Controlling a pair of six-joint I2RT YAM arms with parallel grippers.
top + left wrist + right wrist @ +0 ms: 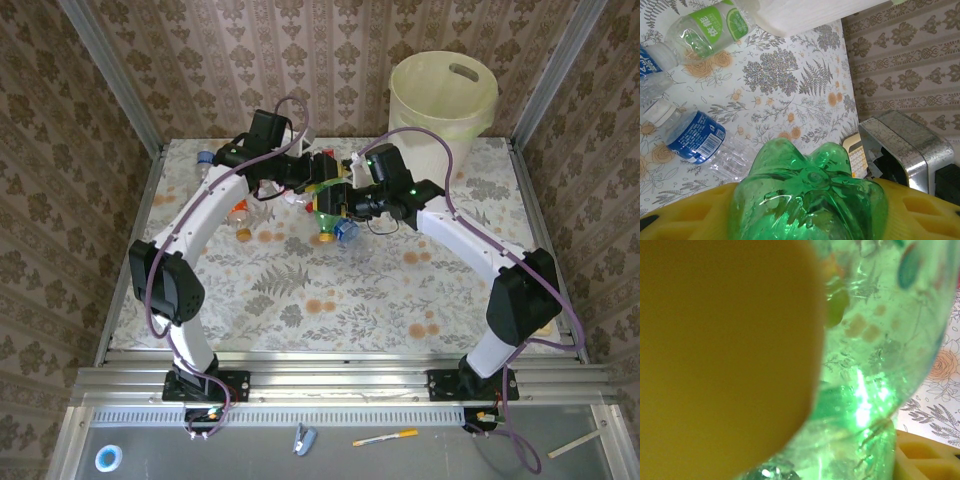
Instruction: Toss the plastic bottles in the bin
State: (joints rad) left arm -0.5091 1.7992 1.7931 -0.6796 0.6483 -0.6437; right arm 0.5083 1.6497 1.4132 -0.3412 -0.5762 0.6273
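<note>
The left gripper (807,222) pinches a green bottle (810,190) at its lobed base, its yellow fingers (685,212) pressed to either side. Past these fingertips and to their left, more plastic bottles lie on the flowered table (790,75): a blue-labelled bottle (692,137) nearest, a second blue-labelled bottle (647,70) cut by the frame edge, and a green-labelled bottle (710,22) farthest out. To the right of the fingertips a pale yellow calculator (856,155) sits just beside a metal post (905,145). From above, an orange-capped bottle lies on the left gripper's outer side, and a blue-labelled bottle (346,231) lies just on the near side of where the two grippers meet. The right gripper (860,440) faces the left one, and green bottle plastic fills the gap between its own yellow fingertips (715,350); whether they squeeze it or merely flank it I cannot tell. The bin (430,118) stands upright beyond the right gripper and to its right, by the far corner, well apart from both grippers
</note>
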